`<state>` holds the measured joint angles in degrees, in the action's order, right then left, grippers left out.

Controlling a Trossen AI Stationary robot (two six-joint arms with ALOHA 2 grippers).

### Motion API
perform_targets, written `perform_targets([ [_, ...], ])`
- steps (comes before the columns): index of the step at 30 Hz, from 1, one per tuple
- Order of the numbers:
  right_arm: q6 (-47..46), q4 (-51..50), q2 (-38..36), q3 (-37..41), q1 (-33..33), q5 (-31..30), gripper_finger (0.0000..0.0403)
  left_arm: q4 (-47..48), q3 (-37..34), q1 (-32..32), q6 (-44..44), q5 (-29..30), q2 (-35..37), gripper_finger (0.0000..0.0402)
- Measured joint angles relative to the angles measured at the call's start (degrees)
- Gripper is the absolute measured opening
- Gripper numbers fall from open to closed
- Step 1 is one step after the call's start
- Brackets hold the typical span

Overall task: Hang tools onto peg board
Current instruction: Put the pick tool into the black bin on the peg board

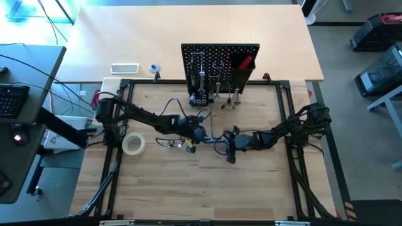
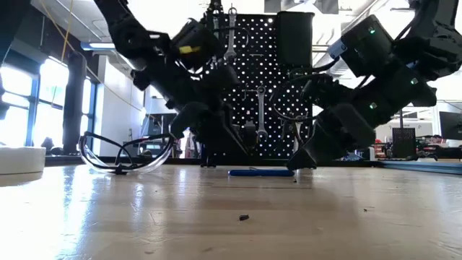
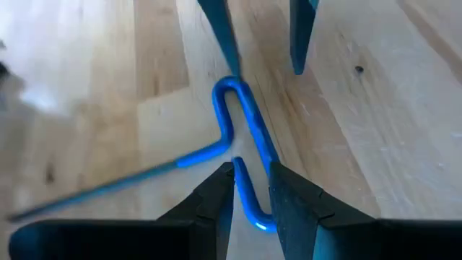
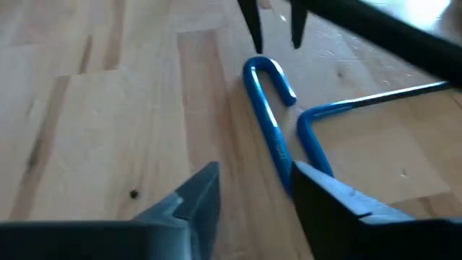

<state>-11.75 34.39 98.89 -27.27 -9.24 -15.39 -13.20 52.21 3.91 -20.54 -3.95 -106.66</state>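
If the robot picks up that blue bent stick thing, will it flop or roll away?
Probably not floppy: the blue hex key looks like a thin rigid rod that keeps its sharp bends. It likely won't roll, since its bends lie flat on the table. It may be slippery, being thin and smooth.

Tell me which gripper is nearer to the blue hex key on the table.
Right. The left gripper is part open above the blue hex key's handle loop. The right gripper sits at the opposite end, open, one side touching the handle without gripping.
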Motion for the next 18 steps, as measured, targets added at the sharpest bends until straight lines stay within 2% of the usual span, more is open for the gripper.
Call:
perform_targets([
  [5,0.70,-1.18,0.00,-0.02,0.24,-2.80,0.0209,-0.16,0.00,1.76,5.21,-3.78,-1.96,0.0078],
  [10,3.14,-0.23,-0.31,-0.03,0.18,-5.21,0.0211,-1.21,0.12,2.20,6.69,-4.62,-4.35,0.0086],
  [14,4.30,-1.94,-0.31,-0.02,0.42,-6.54,0.0211,-2.46,0.15,2.25,8.44,-4.48,-5.19,0.0113],
  [18,4.29,-4.97,-0.39,-0.07,3.48,-2.97,0.0211,-2.55,0.15,2.28,8.65,-4.80,-5.24,0.0144],
])
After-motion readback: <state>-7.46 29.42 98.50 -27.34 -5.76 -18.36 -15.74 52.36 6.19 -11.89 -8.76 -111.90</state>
